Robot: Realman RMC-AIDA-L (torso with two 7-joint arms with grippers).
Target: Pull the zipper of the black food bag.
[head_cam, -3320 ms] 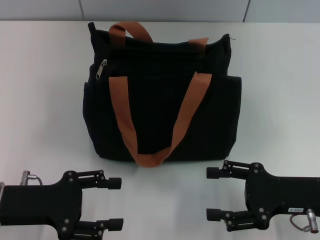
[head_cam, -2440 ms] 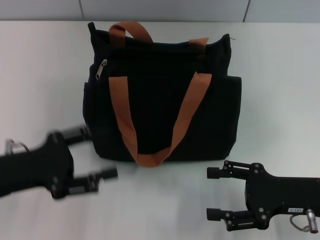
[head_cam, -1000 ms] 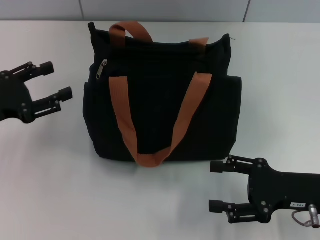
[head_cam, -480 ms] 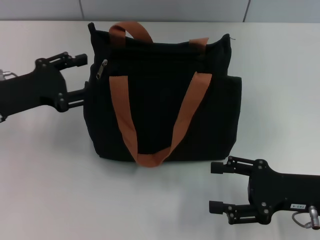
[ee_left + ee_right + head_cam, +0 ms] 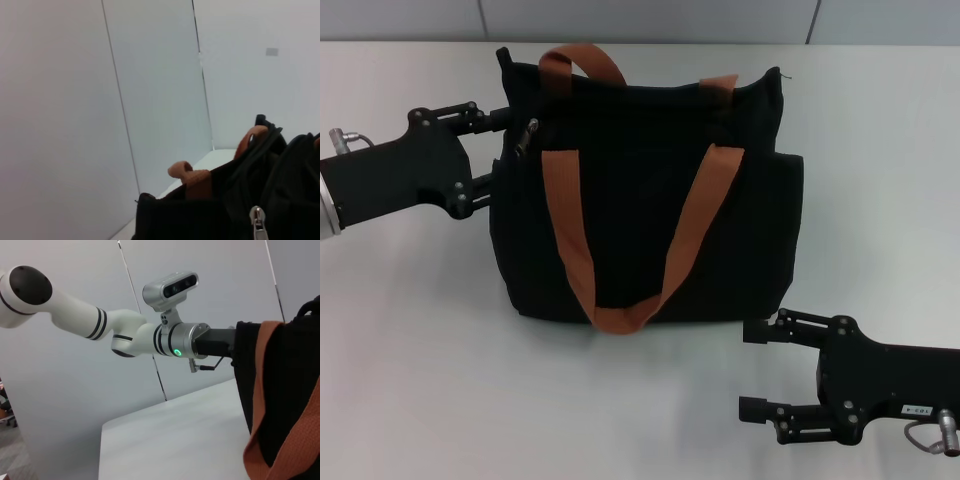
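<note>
The black food bag (image 5: pixel 650 215) lies on the white table with two orange-brown strap handles (image 5: pixel 565 225). Its silver zipper pull (image 5: pixel 529 134) sits at the bag's upper left corner. My left gripper (image 5: pixel 500 150) is open at that corner, with its upper finger (image 5: pixel 485 115) right beside the pull; I cannot tell if it touches. The left wrist view shows the zipper pull (image 5: pixel 257 222) close up on the bag (image 5: pixel 200 212). My right gripper (image 5: pixel 753 369) is open and empty, just off the bag's near right corner. The right wrist view shows the bag (image 5: pixel 287 370) and a strap (image 5: pixel 265 440).
The white table (image 5: pixel 410 340) stretches around the bag, bounded by a pale wall (image 5: pixel 650 18) at the back. The left arm (image 5: pixel 150 337) with its wrist camera reaches across to the bag in the right wrist view.
My left gripper has swung from the near left up beside the bag and moved right until its fingers reach the bag's upper left corner by the zipper pull. The right gripper barely moved.
</note>
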